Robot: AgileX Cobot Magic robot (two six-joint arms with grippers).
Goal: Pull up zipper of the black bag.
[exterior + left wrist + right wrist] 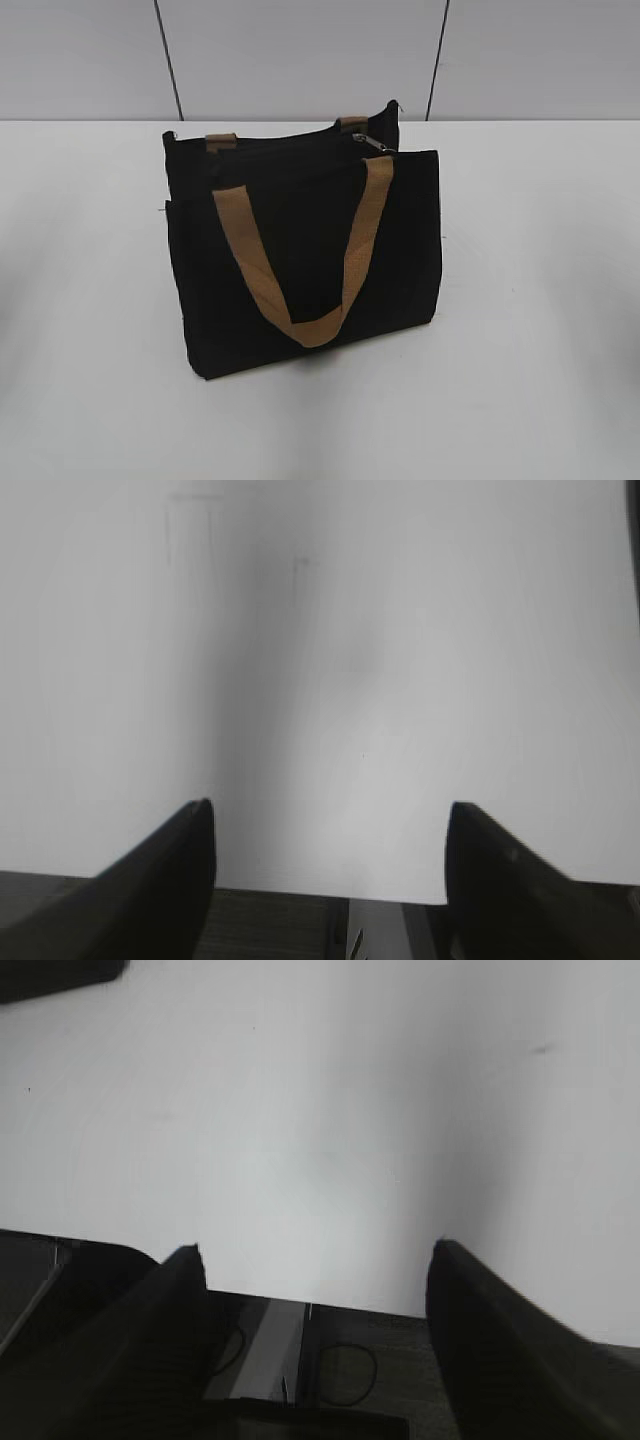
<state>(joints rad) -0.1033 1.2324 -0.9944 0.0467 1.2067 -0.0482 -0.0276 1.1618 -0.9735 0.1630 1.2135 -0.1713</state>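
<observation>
The black bag [300,250] stands upright in the middle of the white table [540,300] in the exterior view. One tan strap handle [355,250] hangs down its front. The small silver zipper pull [375,144] lies at the right end of the bag's top edge. Neither gripper shows in the exterior view. My left gripper [330,815] is open and empty over bare table near its front edge. My right gripper [315,1255] is open and empty, also at the front edge. A dark corner of the bag [55,975] shows at the top left of the right wrist view.
Grey wall panels [300,50] stand behind the table. Below the table's front edge, dark floor with a cable [345,1370] shows in the right wrist view. White table surface lies on both sides of the bag.
</observation>
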